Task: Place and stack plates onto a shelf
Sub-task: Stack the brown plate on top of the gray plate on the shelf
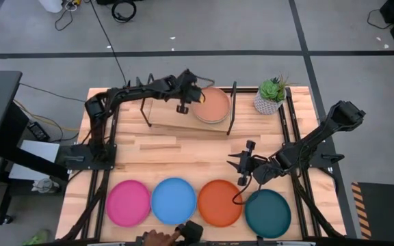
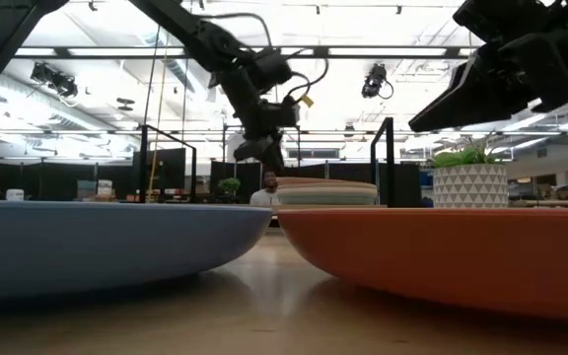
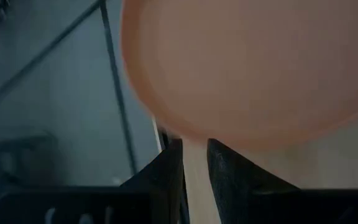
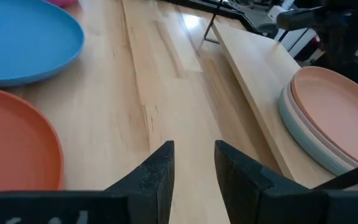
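Cream-pink plate (image 1: pixel 212 106) tops stack on shelf (image 1: pixel 169 117); L gripper (image 1: pixel 182 107) beside it & R gripper (image 1: pixel 242 166) both empty, slightly open

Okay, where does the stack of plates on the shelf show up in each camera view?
High view: the stack sits upper centre, on the shelf, beside the left gripper.
Low view: centre, in the distance, between the black rods.
Left wrist view: the top plate fills the upper part.
Right wrist view: right edge, on the board.
Shared landmark: the shelf's pale board, though the low view shows only its rods.
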